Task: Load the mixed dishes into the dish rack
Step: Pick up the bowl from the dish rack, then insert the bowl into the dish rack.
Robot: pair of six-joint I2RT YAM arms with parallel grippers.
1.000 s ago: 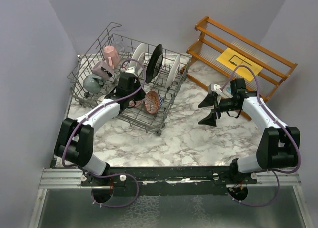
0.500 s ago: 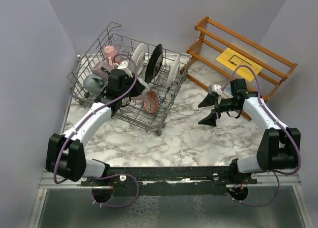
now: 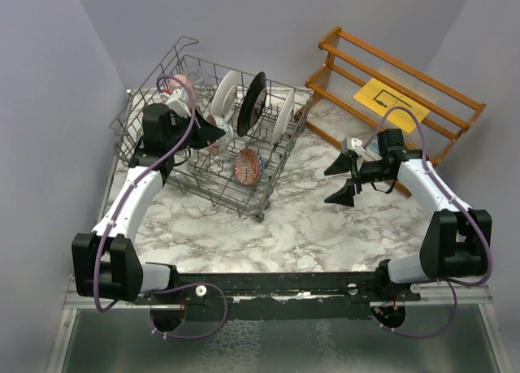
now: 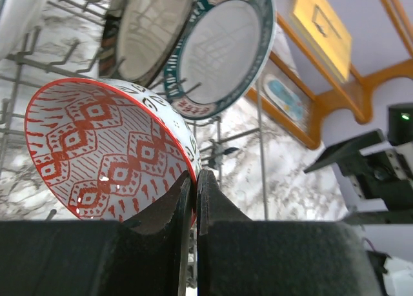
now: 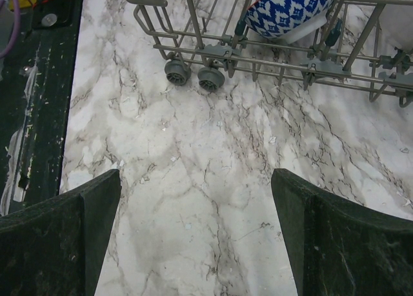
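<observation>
Far-left corner of the table (image 3: 309,219): the rack (image 3: 203,186) sits there. The left gripper (image 4: 195,199) is in over it, jaws clenched on the rim of a red bowl (image 4: 103,154), held tilted. Just right, white plates (image 3: 227,88) and a dark-rimmed plate (image 3: 254,103) stand on edge. Another red bowl (image 5: 284,12) sits at the rack's near corner. Toward the right edge, the right gripper (image 3: 335,184) hangs over the table, jaws released wide, beside the shelf (image 3: 406,80).
</observation>
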